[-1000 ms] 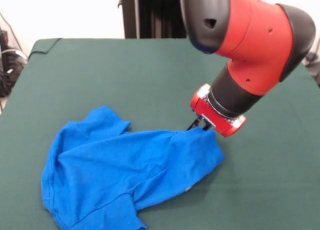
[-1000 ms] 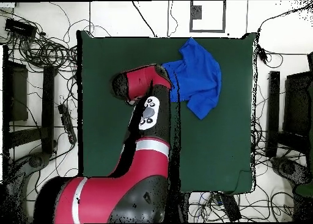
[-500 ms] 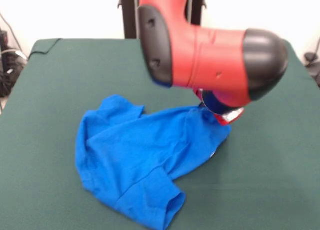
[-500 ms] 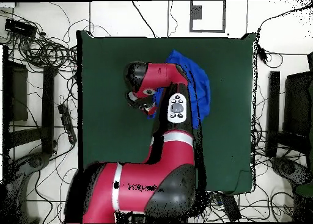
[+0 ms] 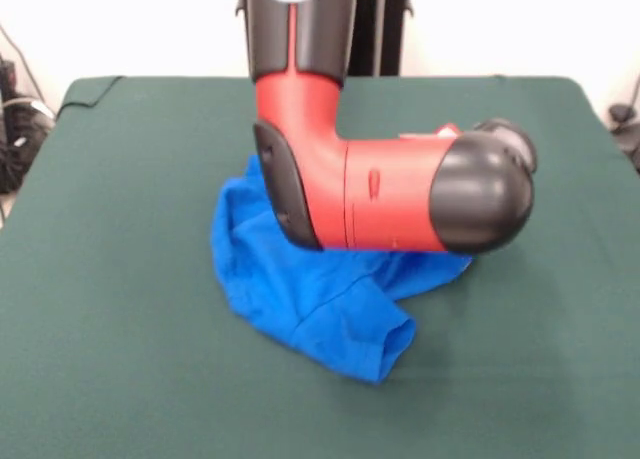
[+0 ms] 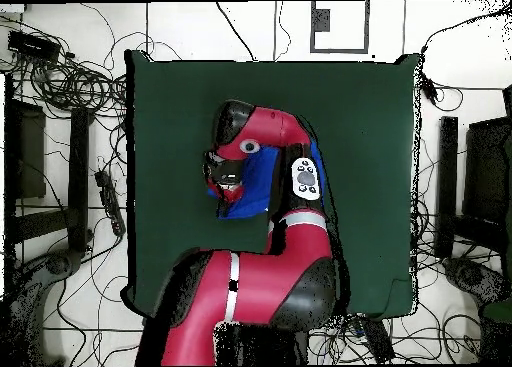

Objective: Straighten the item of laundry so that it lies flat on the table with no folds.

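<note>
Red and black Sawyer arm (image 5: 390, 194) moving right over the crumpled bright blue T-shirt (image 5: 310, 289), mid-table.

Can't really tell what the claw (image 6: 224, 191) is doing: in the overhead view its red and black end sits at the left edge of the shirt (image 6: 256, 183), but whether it's open, closed or pinching cloth is impossible to make out, and in the front view the elbow blocks it completely. The shirt is bunched in a rumpled heap at centre frame of the front view, with one sleeve sticking out toward the lower right, folds everywhere. All around it is the big dark green felt-covered table (image 5: 120, 359), shirt well away from every edge.
</note>
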